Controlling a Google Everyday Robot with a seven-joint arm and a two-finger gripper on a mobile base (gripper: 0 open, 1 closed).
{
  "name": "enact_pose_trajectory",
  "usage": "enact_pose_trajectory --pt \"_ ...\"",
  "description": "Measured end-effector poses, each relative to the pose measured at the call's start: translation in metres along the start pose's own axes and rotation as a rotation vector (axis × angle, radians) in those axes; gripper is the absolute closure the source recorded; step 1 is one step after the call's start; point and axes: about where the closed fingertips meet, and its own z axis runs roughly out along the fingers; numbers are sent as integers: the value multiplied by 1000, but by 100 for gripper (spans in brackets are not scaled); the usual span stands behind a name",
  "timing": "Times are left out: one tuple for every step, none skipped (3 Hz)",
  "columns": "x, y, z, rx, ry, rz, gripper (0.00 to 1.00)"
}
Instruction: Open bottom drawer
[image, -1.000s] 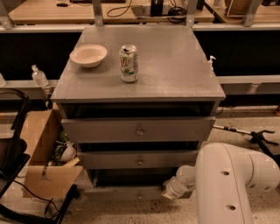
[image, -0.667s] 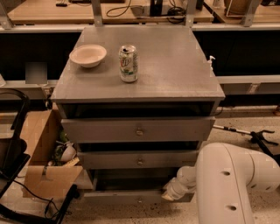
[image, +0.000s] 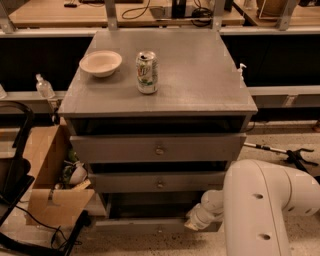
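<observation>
The bottom drawer (image: 140, 225) sat lowest of three grey fronts in a grey cabinet, just above the floor, its front the slimmest of the stack, with a dark gap showing between it and the middle drawer (image: 125, 182) above. A small round knob (image: 159, 229) was faintly visible at the centre of its front. The tool (image: 194, 223) was low at the right end of that bottom front, right up against it or touching it, at the tip of a bulky white arm (image: 270, 210) that filled the lower right corner of the camera view; whether the tool was apart or together could not be told. The top drawer (image: 115, 148), tallest of the three, carried its own knob at centre. On the grey worktop (image: 195, 75) of the cabinet stood a pale shallow bowl (image: 100, 62) near the left rear, and just to its right an upright drink can (image: 147, 71), the two close but apart. To the left of the cabinet on the floor was an open cardboard box (image: 47, 170) with odds and ends inside, and a clear bottle (image: 44, 87) stood on a ledge behind it.
</observation>
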Motion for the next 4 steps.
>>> enact_pose_trajectory --pt "0 4 -1 -5 1 -2 100" --pt "2 16 -6 -24 3 -9 100" --pt "7 46 -17 -69 5 -30 100" --pt "7 46 -17 -70 5 -30 100"
